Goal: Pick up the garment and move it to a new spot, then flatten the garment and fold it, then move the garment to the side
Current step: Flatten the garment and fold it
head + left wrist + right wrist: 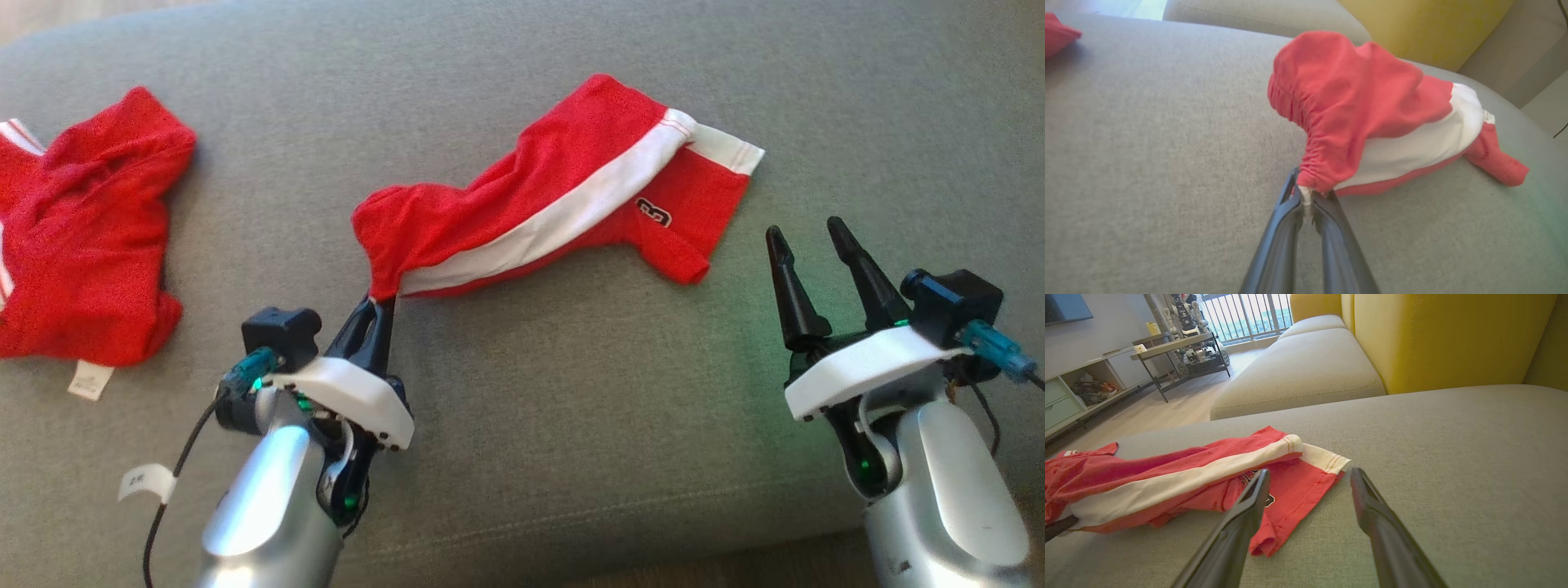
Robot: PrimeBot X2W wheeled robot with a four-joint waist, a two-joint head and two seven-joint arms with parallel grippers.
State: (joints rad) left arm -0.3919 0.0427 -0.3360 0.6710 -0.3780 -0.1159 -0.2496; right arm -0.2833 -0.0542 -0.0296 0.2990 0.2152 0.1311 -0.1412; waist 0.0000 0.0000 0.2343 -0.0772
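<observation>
Though rumpled, garment (522, 204) in left tool (380, 305)

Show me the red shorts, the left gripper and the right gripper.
red shorts (563, 163): head view, red upper cloth.
left gripper (381, 304): head view, shut fingertips.
right gripper (803, 230): head view, between open fingertips.

garment (563, 204): on the sofa seat (522, 392), mid-seat
second garment (82, 237): on the seat, well left of the first
left claw (382, 304): touching the garment's near left corner
right claw (804, 230): right of the garment, apart
backrest (1437, 339): behind the seat
</observation>
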